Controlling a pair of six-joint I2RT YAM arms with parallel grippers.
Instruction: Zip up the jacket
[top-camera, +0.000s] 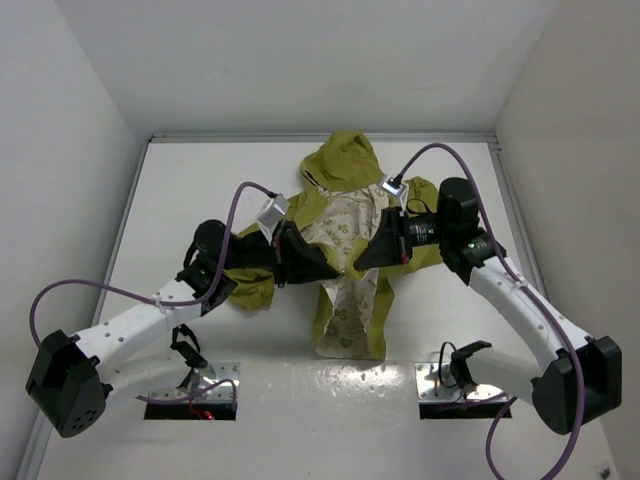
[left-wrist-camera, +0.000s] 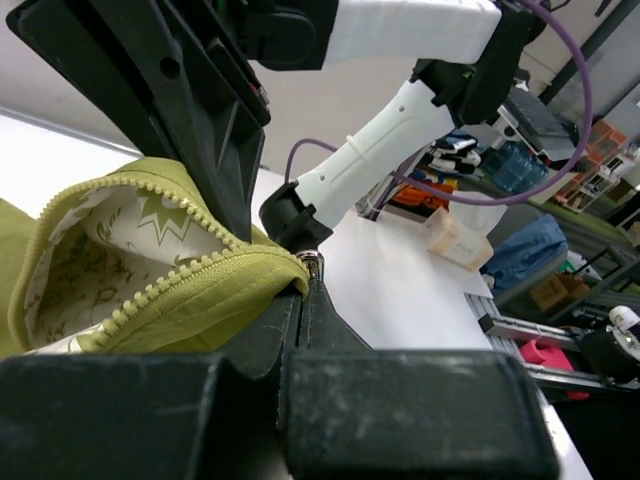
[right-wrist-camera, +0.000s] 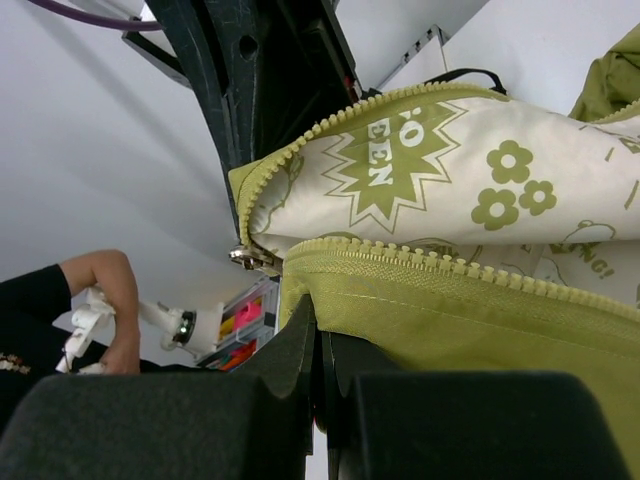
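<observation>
Top external view: the jacket (top-camera: 350, 315) lies open on the surface (top-camera: 200, 180), hood farthest from the arms. The left hand (top-camera: 335, 272) and right hand (top-camera: 358, 266) meet at its front, each pinching fabric beside the zipper slider (left-wrist-camera: 313, 264).

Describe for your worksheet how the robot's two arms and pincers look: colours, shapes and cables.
The left arm and right arm have white links between bulky black joints. A purple cable loops along each. The left pincer and right pincer are black, tapering wedges.
</observation>
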